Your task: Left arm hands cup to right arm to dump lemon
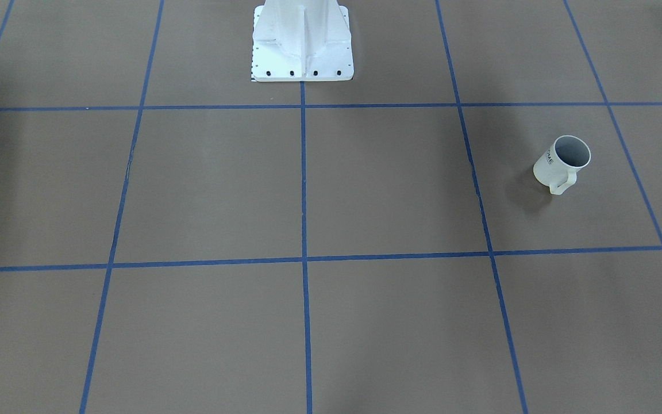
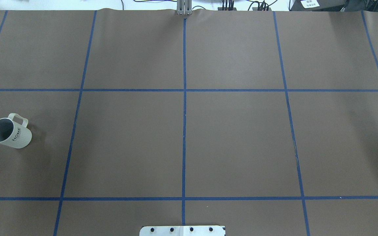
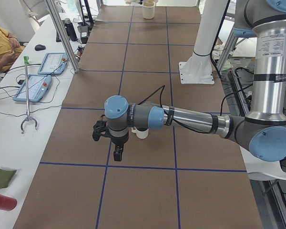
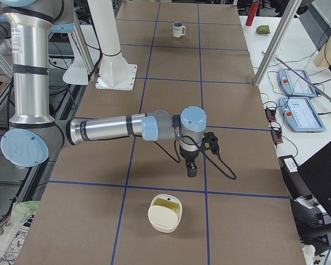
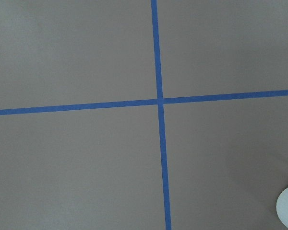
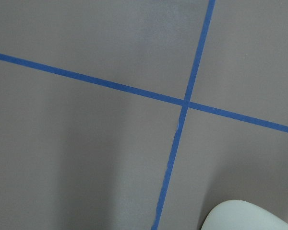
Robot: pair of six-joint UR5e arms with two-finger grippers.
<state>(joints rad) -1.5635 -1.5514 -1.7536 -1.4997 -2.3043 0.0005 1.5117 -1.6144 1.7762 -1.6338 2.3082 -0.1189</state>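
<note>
The cup (image 2: 10,132) stands upright on the table (image 2: 235,141) close to its left end. Its mouth is up and the grey interior shows. The handle is turned toward the far edge, away from the robot's base, and the HOME lettering faces the table's middle. The left arm (image 3: 190,119) reaches out low over that end. The left gripper (image 3: 117,156) hangs pointing down above the surface, near a crossing of the blue tape lines (image 3: 71,164). The cup is just beyond the wrist and partly hidden by it. This pincer appears only in a side view, so whether it is released or clenched cannot be told. The right arm (image 4: 110,128) extends low over the table's right end, with the right gripper (image 4: 191,171) pointing down; its state cannot be told either. Near it, toward the right end, sits a cream container (image 4: 161,222) with the yellow lemon (image 4: 169,206) inside. A white pedestal (image 1: 302,40) is bolted at the middle of the robot-side edge.
</note>
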